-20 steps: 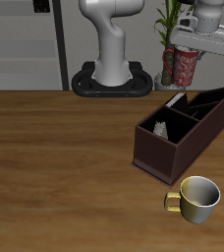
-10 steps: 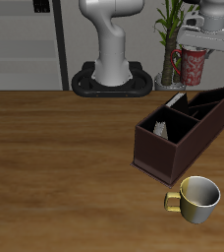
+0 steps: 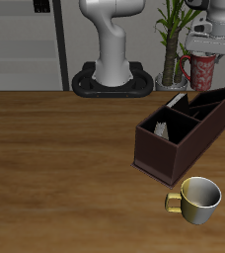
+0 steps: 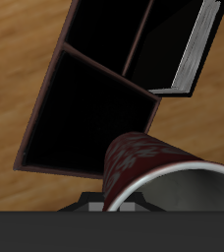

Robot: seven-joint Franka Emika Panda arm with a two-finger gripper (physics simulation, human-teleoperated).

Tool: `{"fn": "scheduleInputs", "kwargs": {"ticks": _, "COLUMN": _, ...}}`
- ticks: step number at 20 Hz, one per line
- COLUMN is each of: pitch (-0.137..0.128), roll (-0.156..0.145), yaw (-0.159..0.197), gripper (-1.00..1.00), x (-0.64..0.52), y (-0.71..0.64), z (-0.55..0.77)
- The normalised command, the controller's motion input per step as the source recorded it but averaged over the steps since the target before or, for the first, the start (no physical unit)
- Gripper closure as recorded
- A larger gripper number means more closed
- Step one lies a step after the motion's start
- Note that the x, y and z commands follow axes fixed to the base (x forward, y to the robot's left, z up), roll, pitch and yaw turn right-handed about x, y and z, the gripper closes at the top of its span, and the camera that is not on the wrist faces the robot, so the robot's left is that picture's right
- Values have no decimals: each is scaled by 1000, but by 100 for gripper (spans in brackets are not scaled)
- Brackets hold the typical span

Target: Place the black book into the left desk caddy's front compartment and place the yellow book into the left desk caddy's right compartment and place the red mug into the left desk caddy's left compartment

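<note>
My gripper (image 3: 206, 51) hangs above the far end of the left desk caddy (image 3: 162, 156), shut on the red mug (image 3: 200, 72), which it holds upright by the rim. The wrist view shows the red mug (image 4: 143, 162) close up over the left desk caddy (image 4: 47, 98). The section right under it looks dark and bare. A speckled greyish book, likely the yellow book (image 3: 164, 128), stands in the caddy's section nearest the table's front. The black book (image 3: 186, 100) pokes above the rim farther back. One book (image 4: 196, 51) leans in a narrower section; I cannot tell which.
A pale-yellow mug (image 3: 198, 200) stands on the table in front of the caddy. A potted plant (image 3: 172, 40) stands at the back by the held mug. The robot's base (image 3: 110, 81) is behind the wooden table.
The gripper has carried the red mug sideways, away from the plant, and slightly down, to above the caddy's far end. Nothing else has moved.
</note>
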Motion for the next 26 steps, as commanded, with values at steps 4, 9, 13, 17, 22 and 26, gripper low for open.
{"fn": "scheduleInputs", "kwargs": {"ticks": 4, "pitch": 2, "roll": 1, "yaw": 35, "gripper": 100, "x": 228, "y": 141, "z": -50}}
{"fn": "scheduleInputs", "kwargs": {"ticks": 9, "pitch": 25, "roll": 5, "yaw": -4, "gripper": 100, "x": 162, "y": 150, "z": -68}}
{"fn": "scheduleInputs", "kwargs": {"ticks": 13, "pitch": 5, "roll": 31, "yaw": 14, "gripper": 100, "x": 76, "y": 207, "z": -58}}
{"fn": "scheduleInputs", "kwargs": {"ticks": 17, "pitch": 21, "roll": 32, "yaw": -4, "gripper": 100, "x": 114, "y": 68, "z": -74}}
{"fn": "scheduleInputs", "kwargs": {"ticks": 22, "pitch": -1, "roll": 29, "yaw": 46, "gripper": 100, "x": 141, "y": 37, "z": -135}}
{"fn": "scheduleInputs", "kwargs": {"ticks": 26, "pitch": 28, "roll": 18, "yaw": 5, "gripper": 100, "x": 83, "y": -2, "z": -145}}
